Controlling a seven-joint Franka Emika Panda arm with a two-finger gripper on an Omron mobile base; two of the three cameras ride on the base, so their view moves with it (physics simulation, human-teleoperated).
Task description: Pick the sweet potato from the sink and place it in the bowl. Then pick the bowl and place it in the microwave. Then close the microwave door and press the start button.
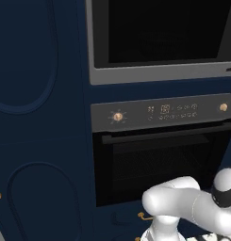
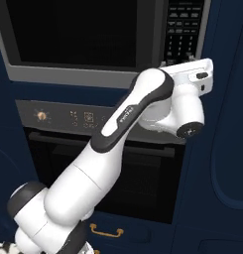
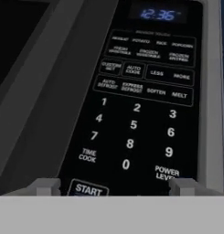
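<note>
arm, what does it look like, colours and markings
The arm is glossy white in rounded tubular segments with dark grey joint bands, and small white lettering on a dark grey part of the forearm. A boxy white hand carries the gripper, whose two finger tips are small grey blocks.

An even, diffuse light is cast over all three rendered pictures, and no single source can be made out. The matte navy cabinet fronts (image 1: 37, 117) are rendered dim and flat, with hardly any shading. Soft highlights are seen along the glossy white arm (image 2: 118, 144), and its underside is darkened gently. A faint shadow is thrown under the flat grey frame of the built-in microwave (image 1: 159, 73). The black glass of the microwave door (image 2: 73, 32) is shown almost without reflection. A mild softness is laid over everything; the small white lettering of the black keypad panel (image 3: 136, 114) is slightly blurred, while the blue clock digits (image 3: 158, 14) are seen glowing. No edge distortion is noticed.
</note>
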